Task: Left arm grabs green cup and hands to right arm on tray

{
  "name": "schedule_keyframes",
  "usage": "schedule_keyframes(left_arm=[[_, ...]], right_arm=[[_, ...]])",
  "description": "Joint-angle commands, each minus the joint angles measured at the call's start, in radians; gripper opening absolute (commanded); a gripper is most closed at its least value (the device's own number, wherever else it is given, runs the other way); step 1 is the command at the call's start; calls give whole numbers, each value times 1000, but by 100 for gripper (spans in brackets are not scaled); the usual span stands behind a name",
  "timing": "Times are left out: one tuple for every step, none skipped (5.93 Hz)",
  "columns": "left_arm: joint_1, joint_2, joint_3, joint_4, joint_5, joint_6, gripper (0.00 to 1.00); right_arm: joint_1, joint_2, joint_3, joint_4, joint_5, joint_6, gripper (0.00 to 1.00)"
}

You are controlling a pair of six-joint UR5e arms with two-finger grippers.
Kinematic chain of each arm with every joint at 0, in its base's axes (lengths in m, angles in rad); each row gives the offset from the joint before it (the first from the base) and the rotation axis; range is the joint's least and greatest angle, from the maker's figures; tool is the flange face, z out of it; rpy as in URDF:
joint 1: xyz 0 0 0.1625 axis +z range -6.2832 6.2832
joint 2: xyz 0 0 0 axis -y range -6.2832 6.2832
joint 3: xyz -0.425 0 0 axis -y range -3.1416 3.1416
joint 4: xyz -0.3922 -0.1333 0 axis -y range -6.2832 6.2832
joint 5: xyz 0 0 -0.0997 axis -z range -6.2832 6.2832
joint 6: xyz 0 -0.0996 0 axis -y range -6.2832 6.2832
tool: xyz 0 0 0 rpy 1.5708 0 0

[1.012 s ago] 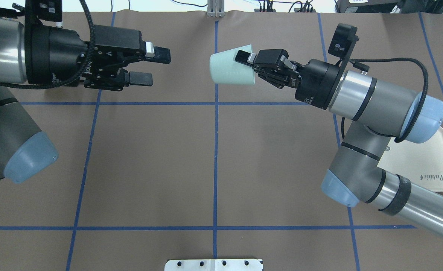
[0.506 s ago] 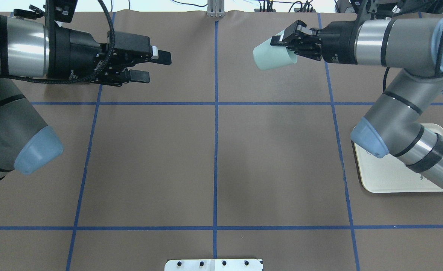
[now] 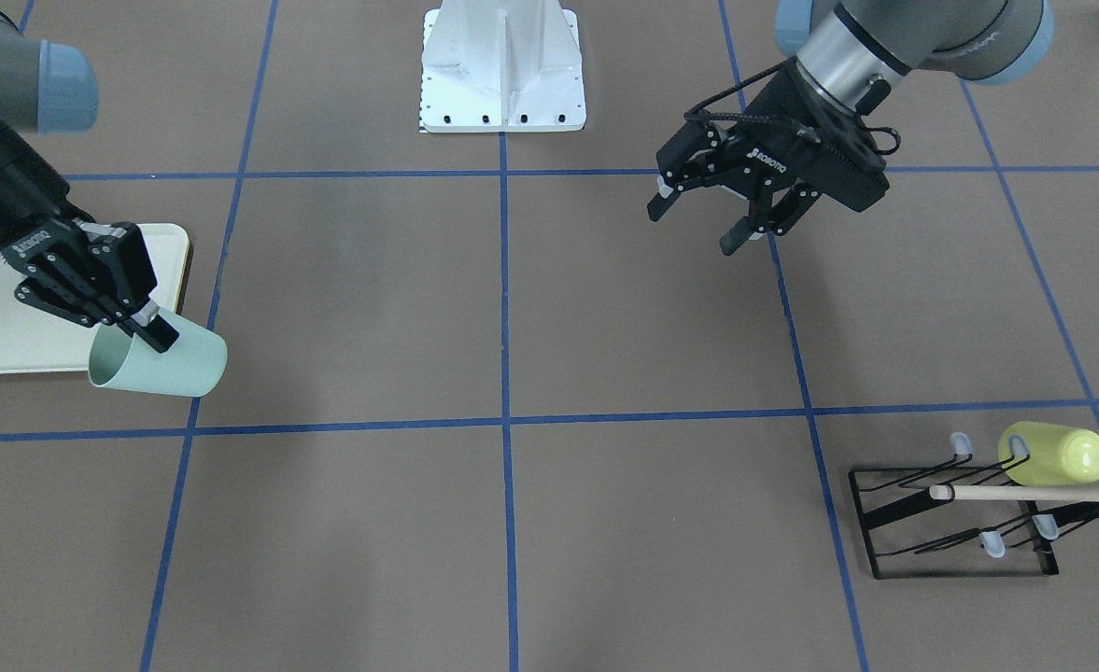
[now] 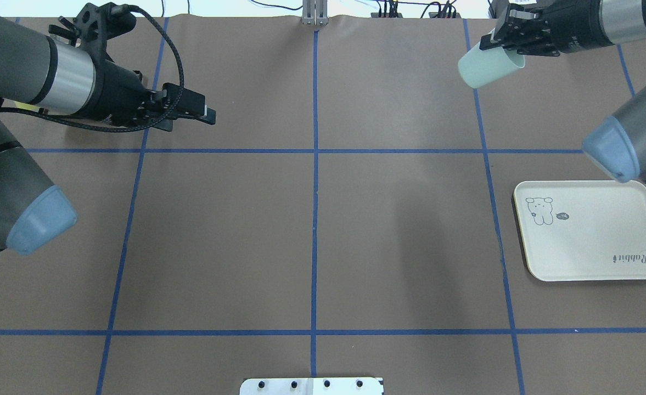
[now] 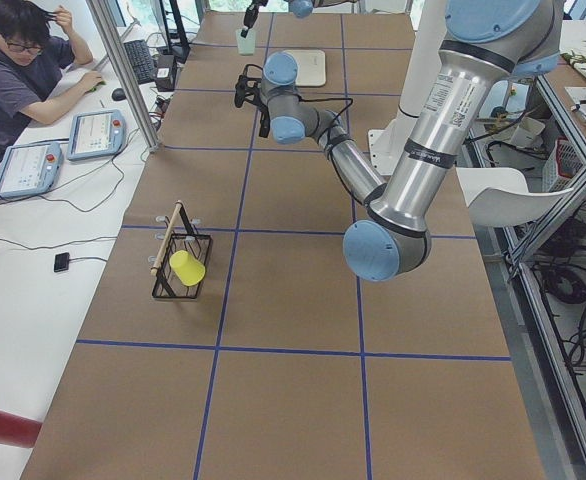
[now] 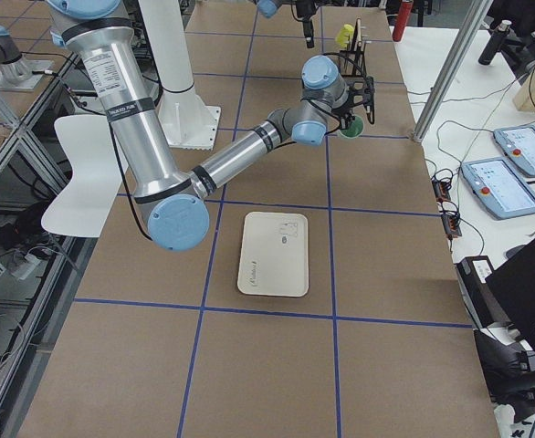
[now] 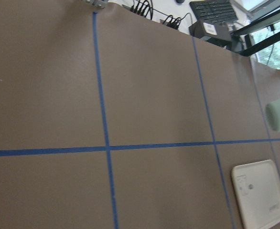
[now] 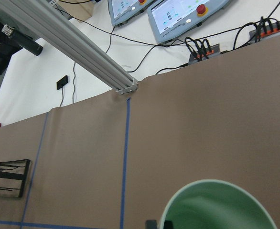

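Green cup (image 4: 487, 67) up off the table (image 4: 312, 236), tipped almost onto its side, closed base turned toward the table's middle and open mouth turned toward the right gripper (image 4: 499, 45). Pinched at the rim by that gripper, jaws clamped on the wall with one finger inside the mouth and the other outside (plainest from the front-facing camera). From the right wrist camera, only the pale green rim and hollow filling the lower edge. Seen from overhead, near the table's far edge on the robot's right side, well apart from the tray (image 4: 591, 247) and farther from the robot than it; seen from the front, just off the tray's corner and overlapping it slightly.

Tray flat on the brown paper, bunny drawing and "Rabbit" script facing up.

Left gripper (image 3: 694, 229) hovering over the robot's left half of the table, jaws spread wide, pointing across toward the cup yet far from it; edge-on from overhead, so the gap unreadable there.

Black wire rack (image 3: 955, 527) near the operators' edge on the robot's left, with a yellow-green cup (image 3: 1053, 455) lying on it and a wooden rod (image 3: 1035, 493) across its top. Blue tape lines (image 4: 314, 219) dividing the tabletop into squares.
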Motion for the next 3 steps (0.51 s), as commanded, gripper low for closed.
schedule_keyframes(left_arm=[[-61, 149, 1, 32, -2, 223, 100], [-95, 230, 6, 33, -2, 347, 100], [-152, 313, 0, 33, -7, 456, 100]], right_arm=[[42, -81, 16, -132, 6, -223, 0], [65, -148, 31, -136, 35, -312, 0], [130, -223, 33, -133, 99, -447, 0]])
